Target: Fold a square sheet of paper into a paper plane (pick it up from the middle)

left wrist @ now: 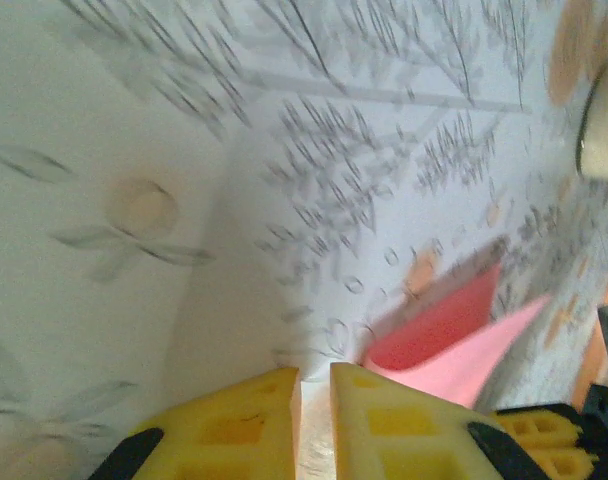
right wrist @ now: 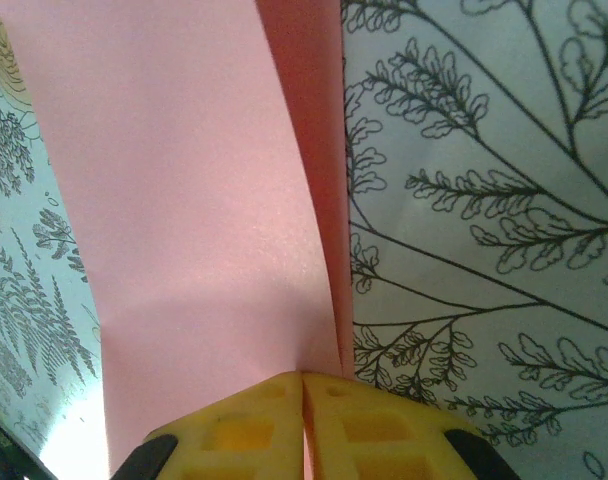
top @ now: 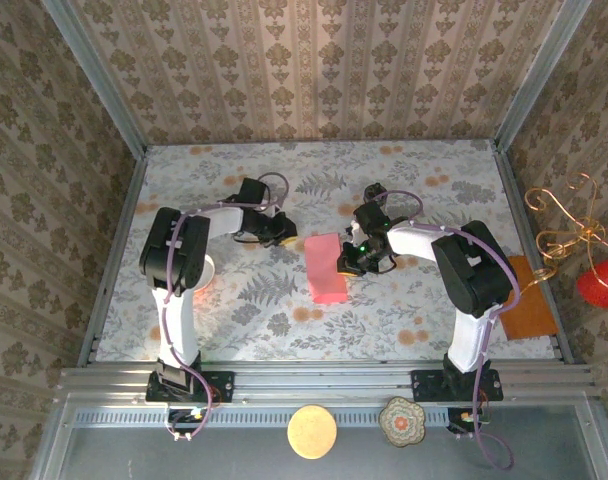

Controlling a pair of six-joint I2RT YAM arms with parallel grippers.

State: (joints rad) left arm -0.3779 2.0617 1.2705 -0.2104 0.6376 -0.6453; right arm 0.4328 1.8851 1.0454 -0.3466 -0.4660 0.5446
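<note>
At table centre, salmon-pink square sheet of paper (top: 325,267), folded double, edge lifted

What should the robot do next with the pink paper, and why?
Probably slide the right gripper along the fold to press the crease: its fingers are pinched on the folded pink paper, whose top flap curves up loosely. The left gripper is moving beside it, holding nothing.

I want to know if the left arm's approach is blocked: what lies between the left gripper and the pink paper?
Nothing: only bare patterned tablecloth between left gripper and folded pink paper, per the top view.
</note>
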